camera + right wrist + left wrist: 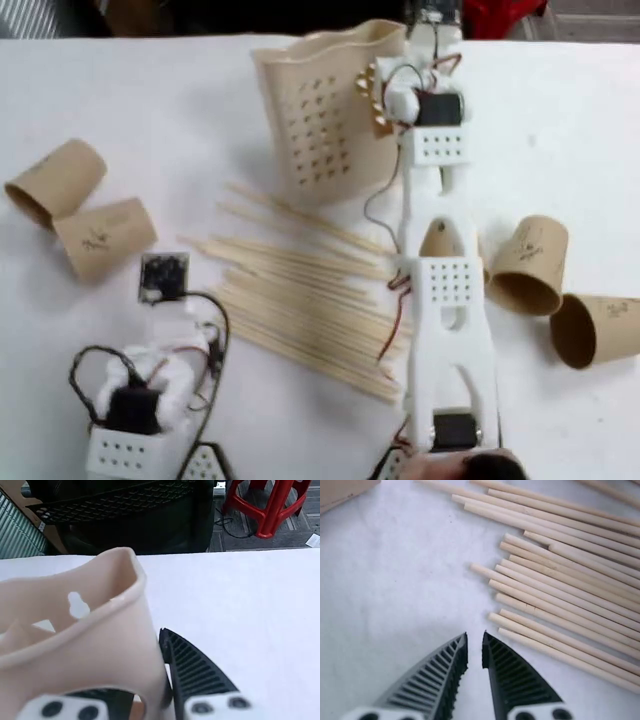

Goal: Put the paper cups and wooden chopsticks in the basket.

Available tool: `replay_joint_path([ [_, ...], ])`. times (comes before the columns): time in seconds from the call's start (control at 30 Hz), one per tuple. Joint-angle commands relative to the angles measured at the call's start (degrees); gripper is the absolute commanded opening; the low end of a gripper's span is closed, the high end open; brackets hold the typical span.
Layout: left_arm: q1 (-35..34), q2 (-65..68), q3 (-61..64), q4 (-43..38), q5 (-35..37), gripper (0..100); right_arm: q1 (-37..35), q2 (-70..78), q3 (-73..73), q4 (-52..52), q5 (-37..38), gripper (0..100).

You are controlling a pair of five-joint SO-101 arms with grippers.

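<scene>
Right gripper (150,652) | pinching basket (95,630) rim | left gripper (475,642) | beside chopsticks (560,605)

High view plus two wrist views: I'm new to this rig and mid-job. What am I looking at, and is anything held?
Two small robot arms sit at a white table. The high view looks down on everything. Each wrist view rides on one arm and looks past its pincer. Five cups lie on their sides, two to the left of the piled chopsticks and three to the right. The left pincer, barely open and empty, hangs by the chopstick ends. The right pincer appears clamped on the wall of the basket.
</scene>
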Motion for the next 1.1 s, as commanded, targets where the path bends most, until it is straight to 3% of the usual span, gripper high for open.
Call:
replay_joint_path([
  [0.0,-0.66,-0.31,-0.26,0.26,-0.26,8,-1.19,-6.9,-1.93,0.22,-1.23,1.5],
  [0.27,-0.66,-0.31,-0.26,0.26,-0.26,8,-2.07,-7.96,-1.93,1.27,-0.88,1.5],
  [0.43,-0.66,-0.31,-0.26,0.26,-0.26,8,-4.18,-14.64,-1.76,16.66,3.43,1.5],
  [0.57,-0.66,-0.31,-0.26,0.26,-0.26,8,-4.18,-19.47,-1.76,21.32,1.85,1.5],
  [0.73,-0.66,-0.31,-0.26,0.09,-0.35,8,-4.18,-21.67,-1.67,29.32,6.07,1.5],
  [0.97,-3.56,-0.31,-0.26,-1.05,-0.44,8,-1.45,-21.76,-1.32,29.85,7.38,1.5],
  [1.07,-3.82,-0.31,-0.26,-1.05,-0.44,8,-1.36,-23.78,5.27,30.02,7.47,1.4],
])
